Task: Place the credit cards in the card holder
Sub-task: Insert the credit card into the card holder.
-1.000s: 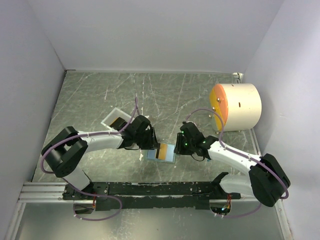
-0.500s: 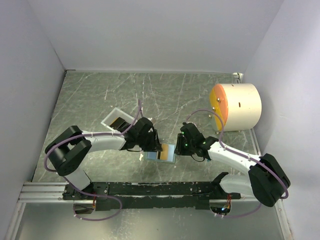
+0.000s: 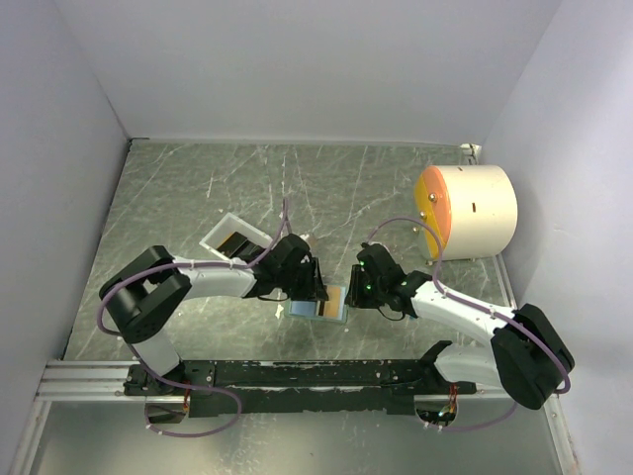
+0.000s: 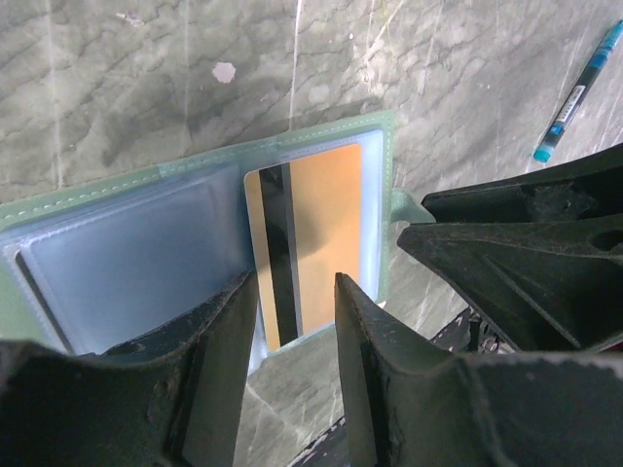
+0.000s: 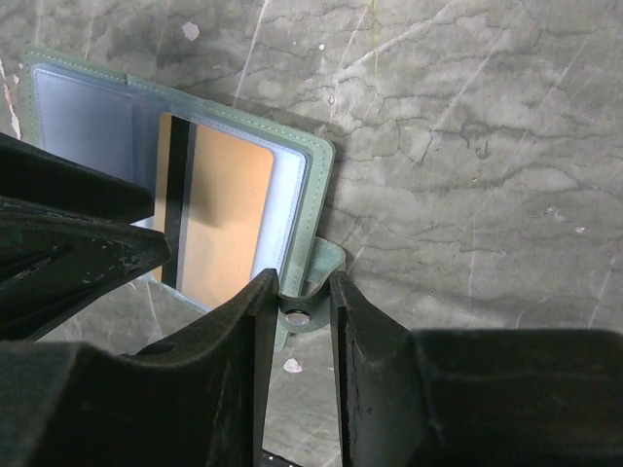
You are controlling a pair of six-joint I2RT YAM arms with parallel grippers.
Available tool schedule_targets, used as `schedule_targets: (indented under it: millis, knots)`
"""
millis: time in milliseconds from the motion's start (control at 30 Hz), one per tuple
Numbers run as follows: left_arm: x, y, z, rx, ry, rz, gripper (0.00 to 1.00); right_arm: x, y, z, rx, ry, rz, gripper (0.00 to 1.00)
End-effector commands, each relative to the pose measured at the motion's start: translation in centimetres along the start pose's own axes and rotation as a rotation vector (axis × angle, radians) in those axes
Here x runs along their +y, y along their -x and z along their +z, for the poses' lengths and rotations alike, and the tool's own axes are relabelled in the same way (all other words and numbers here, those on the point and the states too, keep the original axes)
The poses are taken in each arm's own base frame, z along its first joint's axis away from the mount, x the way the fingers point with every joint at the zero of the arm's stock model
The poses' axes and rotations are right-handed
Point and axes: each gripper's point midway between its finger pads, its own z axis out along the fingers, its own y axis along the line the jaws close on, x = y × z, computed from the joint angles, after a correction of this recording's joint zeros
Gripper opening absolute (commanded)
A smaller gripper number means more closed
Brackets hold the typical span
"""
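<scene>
Fingers, right gripper (image 5: 297,321): you have them pinched on the snap tab (image 5: 316,282).
Fingers, left gripper (image 4: 292,321): apart, straddling the orange card (image 4: 311,243); contact seemingly present, unclear.
Card holder (image 4: 127,258): open on table (image 3: 396,188).
</scene>
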Motion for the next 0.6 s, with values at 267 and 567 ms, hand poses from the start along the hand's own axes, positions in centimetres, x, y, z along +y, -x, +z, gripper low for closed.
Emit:
schedule_targets:
  millis: [267,567]
  knots:
    - [-3.5,1.1,0.5,-0.020,-0.099,0.035,0.48,-0.1,-0.2,0.2,-0.004,0.001,0.002,0.27]
    - [-3.9,0.3,0.6,-0.013,-0.116,0.011,0.48,0.1,0.5,0.4,-0.016,-0.008,-0.009,0.27]
